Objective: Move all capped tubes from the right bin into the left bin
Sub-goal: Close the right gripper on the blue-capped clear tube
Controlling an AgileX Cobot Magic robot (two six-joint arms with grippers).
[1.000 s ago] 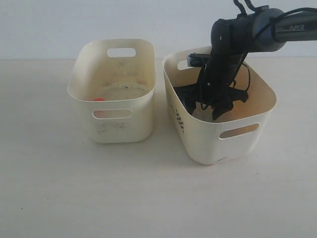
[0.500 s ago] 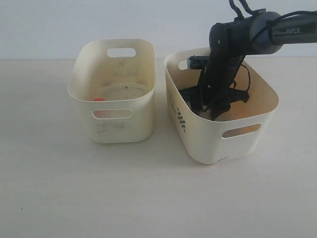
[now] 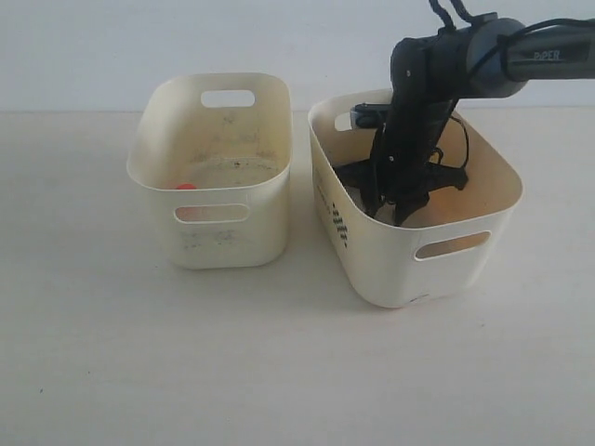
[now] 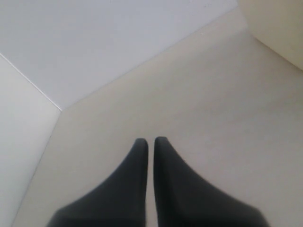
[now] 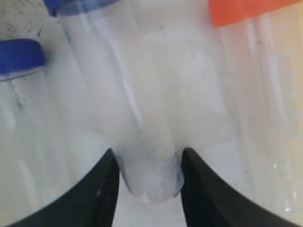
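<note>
My right gripper [image 3: 395, 209] reaches down into the right bin [image 3: 446, 279]. In the right wrist view its two black fingers press both sides of the bottom end of a clear tube with a blue cap [image 5: 123, 94], so my right gripper [image 5: 149, 152] is shut on it. A second blue-capped tube [image 5: 19, 59] lies on one side and an orange-capped tube [image 5: 265, 94] on the other, both on the bin floor. An orange cap [image 3: 186, 186] shows inside the left bin [image 3: 223, 246]. My left gripper [image 4: 150, 140] is shut and empty over bare table.
The two cream bins stand side by side on a pale table [image 3: 279, 372], with a narrow gap between them. A cream bin corner [image 4: 279, 23] shows at the edge of the left wrist view. A white wall [image 3: 279, 37] runs behind.
The right gripper has closed on a tube inside the right bin, and the bin has been nudged slightly. The left bin has not moved.
</note>
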